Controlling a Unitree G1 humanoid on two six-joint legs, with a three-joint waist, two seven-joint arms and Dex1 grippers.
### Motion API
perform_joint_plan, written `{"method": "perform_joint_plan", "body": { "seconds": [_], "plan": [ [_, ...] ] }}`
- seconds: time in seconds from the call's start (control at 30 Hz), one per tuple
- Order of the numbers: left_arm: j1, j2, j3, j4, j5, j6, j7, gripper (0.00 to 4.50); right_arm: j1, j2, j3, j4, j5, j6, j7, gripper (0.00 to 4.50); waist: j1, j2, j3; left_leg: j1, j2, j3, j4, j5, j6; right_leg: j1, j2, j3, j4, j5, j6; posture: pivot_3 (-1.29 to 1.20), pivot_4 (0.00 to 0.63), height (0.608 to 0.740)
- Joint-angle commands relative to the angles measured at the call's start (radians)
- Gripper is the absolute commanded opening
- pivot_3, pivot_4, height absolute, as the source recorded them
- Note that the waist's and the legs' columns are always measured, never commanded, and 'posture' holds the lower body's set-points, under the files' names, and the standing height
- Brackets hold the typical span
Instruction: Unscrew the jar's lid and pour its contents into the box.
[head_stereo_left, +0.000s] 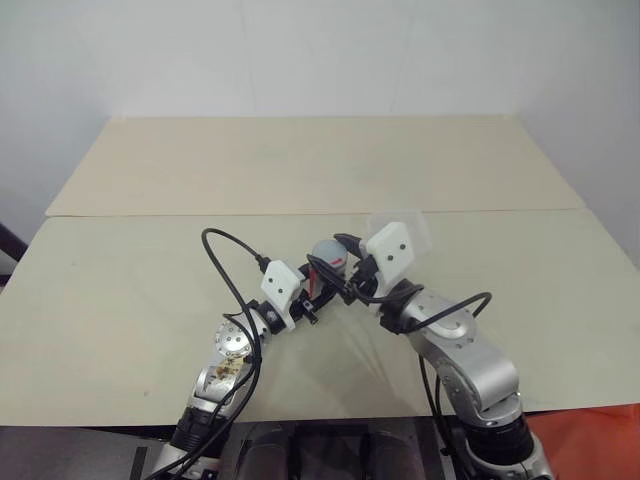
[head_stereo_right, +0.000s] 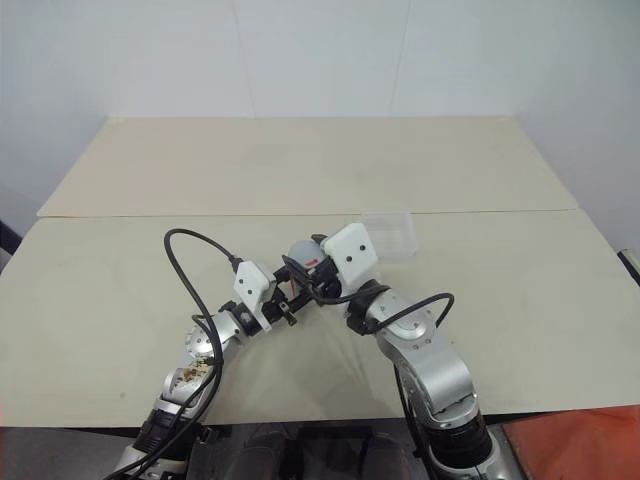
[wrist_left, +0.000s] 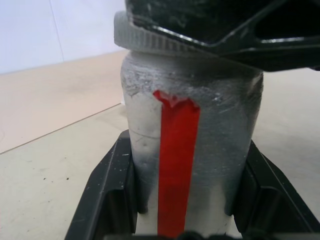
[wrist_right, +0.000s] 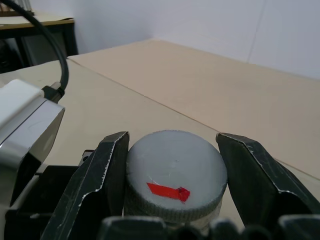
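Observation:
The silvery-grey jar (wrist_left: 210, 145) with a red stripe is held upright above the near table, between my two arms. My left gripper (head_stereo_left: 320, 280) is shut on the jar's body, and its black fingers (wrist_left: 107, 190) press both sides. My right gripper (wrist_right: 172, 165) comes in from the other side and is shut on the lid (wrist_right: 175, 175), a ribbed grey cap with a red mark. The lid sits on the jar. The contents are hidden inside. The clear plastic box (head_stereo_right: 392, 235) rests on the table just beyond my right wrist, partly behind its white camera mount.
Two pale tables stand end to end, with a seam (head_stereo_left: 150, 214) running across behind the jar. A black cable (head_stereo_left: 225, 265) loops up from my left arm. Something orange (head_stereo_left: 590, 440) lies below the near right table corner.

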Motion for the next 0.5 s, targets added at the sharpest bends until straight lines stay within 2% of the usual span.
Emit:
{"method": "perform_joint_plan", "body": {
  "seconds": [0.03,0.13,0.33,0.5],
  "plan": [
    [-0.007,0.0,0.015,-0.062,-0.057,-0.023,-0.032,1.98,-0.008,-0.056,-0.032,0.012,0.056,-0.045,0.116,2.73,0.0,0.0,0.0,0.0,0.0,0.0,0.0,0.0,0.0,0.0,0.0,0.0,0.0,0.0,0.0,0.0,0.15,0.74],
    [-0.004,0.011,0.014,-0.087,-0.089,-0.009,-0.07,1.98,-0.027,-0.107,-0.058,0.046,0.118,-0.073,0.229,2.73,0.0,0.0,0.0,0.0,0.0,0.0,0.0,0.0,0.0,0.0,0.0,0.0,-0.001,0.0,0.0,0.0,0.15,0.74],
    [0.01,0.063,0.0,-0.158,-0.16,0.031,-0.175,1.98,-0.153,-0.235,-0.114,0.205,0.289,-0.084,0.557,2.73,-0.006,0.0,0.0,0.001,0.001,0.0,0.0,-0.001,0.002,0.001,0.0,0.001,-0.001,0.0,0.0,0.0,0.15,0.74],
    [0.018,0.093,-0.001,-0.191,-0.187,0.04,-0.225,1.98,-0.271,-0.315,-0.078,0.383,0.329,-0.144,0.858,2.73,-0.005,0.0,0.0,0.001,0.001,0.0,0.0,-0.001,0.003,0.001,0.0,0.001,-0.001,0.0,0.0,0.0,0.15,0.74]
  ]
}}
